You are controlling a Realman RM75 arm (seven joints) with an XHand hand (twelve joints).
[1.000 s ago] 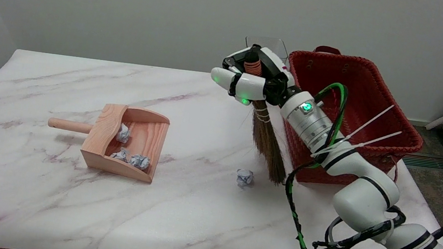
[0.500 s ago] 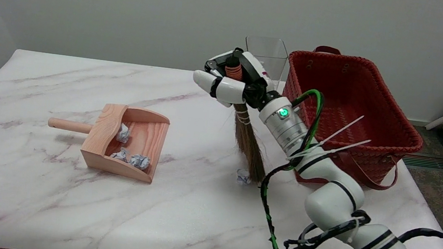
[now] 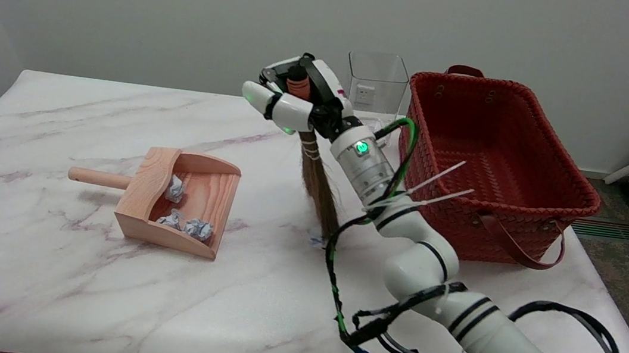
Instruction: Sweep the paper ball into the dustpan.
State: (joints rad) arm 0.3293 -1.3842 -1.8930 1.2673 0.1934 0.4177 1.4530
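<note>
The right hand (image 3: 293, 102) grasps the top of a small straw broom (image 3: 318, 192), its fingers wrapped around the orange-banded handle, and the bristles slant down to the marble surface (image 3: 40, 263). The paper ball (image 3: 317, 240) lies on the surface at the bristle tips, mostly hidden behind them and the arm's cable, so only a small pale edge shows. It sits to the right of the wooden dustpan (image 3: 179, 202), apart from it, with bare marble between them. The dustpan rests with its handle pointing left and its open mouth facing the ball; three crumpled paper balls (image 3: 188, 224) lie inside it. A red woven basket (image 3: 529, 185) stands at the right, with a clear container (image 3: 377, 82) behind the hand.
</note>
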